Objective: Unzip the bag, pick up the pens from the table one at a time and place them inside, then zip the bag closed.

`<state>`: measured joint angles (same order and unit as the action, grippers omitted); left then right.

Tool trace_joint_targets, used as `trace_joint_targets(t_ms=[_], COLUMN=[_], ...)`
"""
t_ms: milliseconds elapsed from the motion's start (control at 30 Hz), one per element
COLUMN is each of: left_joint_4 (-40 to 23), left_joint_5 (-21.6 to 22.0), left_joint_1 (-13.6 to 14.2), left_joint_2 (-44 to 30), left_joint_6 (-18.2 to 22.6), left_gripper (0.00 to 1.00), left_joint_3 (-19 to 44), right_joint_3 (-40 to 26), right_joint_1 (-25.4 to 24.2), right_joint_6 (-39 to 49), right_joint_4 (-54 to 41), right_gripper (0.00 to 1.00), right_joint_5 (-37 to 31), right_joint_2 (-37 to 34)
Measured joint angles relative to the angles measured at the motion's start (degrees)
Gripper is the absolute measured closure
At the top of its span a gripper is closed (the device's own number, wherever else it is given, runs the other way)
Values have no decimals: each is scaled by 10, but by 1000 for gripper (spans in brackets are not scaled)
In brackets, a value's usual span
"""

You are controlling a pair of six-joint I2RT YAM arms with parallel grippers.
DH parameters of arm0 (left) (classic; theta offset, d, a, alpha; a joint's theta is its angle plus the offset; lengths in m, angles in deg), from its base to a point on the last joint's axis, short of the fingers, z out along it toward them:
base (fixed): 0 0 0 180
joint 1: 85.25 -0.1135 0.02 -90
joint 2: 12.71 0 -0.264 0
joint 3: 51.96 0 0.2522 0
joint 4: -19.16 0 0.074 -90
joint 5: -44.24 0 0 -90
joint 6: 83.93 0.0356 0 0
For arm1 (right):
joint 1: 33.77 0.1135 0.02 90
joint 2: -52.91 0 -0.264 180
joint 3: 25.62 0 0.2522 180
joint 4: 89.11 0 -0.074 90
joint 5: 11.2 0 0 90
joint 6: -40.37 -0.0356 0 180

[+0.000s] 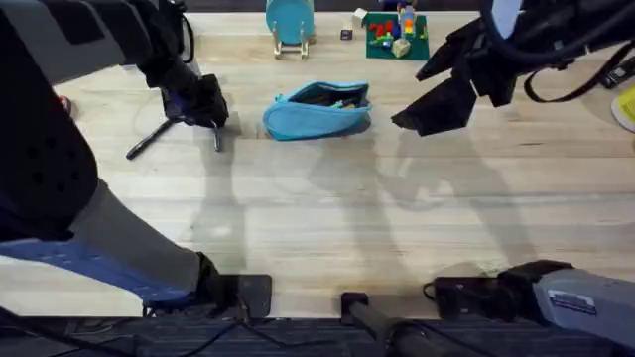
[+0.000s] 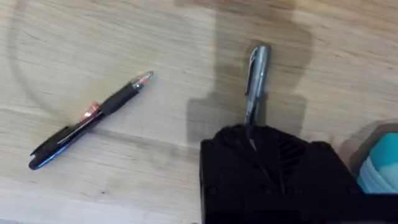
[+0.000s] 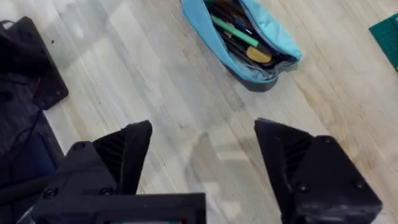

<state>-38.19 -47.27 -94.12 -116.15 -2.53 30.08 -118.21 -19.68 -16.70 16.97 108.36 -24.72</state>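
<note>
The light-blue bag (image 1: 317, 111) lies at the back middle of the table (image 1: 327, 218) with its zipper open; in the right wrist view the bag (image 3: 273, 37) holds a green pen and other small items. A black pen (image 1: 149, 140) lies left of it, also seen as the black pen (image 2: 87, 118). The silver-grey pen (image 2: 256, 74) rests on the wood, its near end between the fingers of my left gripper (image 2: 252, 134), which is shut on it. From overhead, the left gripper (image 1: 206, 111) sits just above the silver pen (image 1: 216, 139). My right gripper (image 1: 432, 99) hovers open right of the bag, nothing between its fingers (image 3: 124, 155).
A teal disc on a wooden stand (image 1: 290, 22) and a green plate with coloured bricks (image 1: 397, 35) stand behind the bag. A yellow object (image 1: 627, 107) sits at the right edge. Bare wood stretches across the table's front half.
</note>
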Motion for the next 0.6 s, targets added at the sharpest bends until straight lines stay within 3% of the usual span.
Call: trace_joint_targets(t_ms=[300, 600], left_joint_4=[-33, -71], left_joint_5=[0, 0], left_joint_1=[0, 0], left_joint_2=[2, 80], left_joint_6=[0, 21], left_gripper=[958, 958], left_joint_3=[50, 119], right_joint_3=[0, 0], right_joint_1=[0, 0], right_joint_6=[0, 0], right_joint_4=[0, 0], right_gripper=[4, 4], right_joint_5=[0, 0], right_joint_2=[0, 0])
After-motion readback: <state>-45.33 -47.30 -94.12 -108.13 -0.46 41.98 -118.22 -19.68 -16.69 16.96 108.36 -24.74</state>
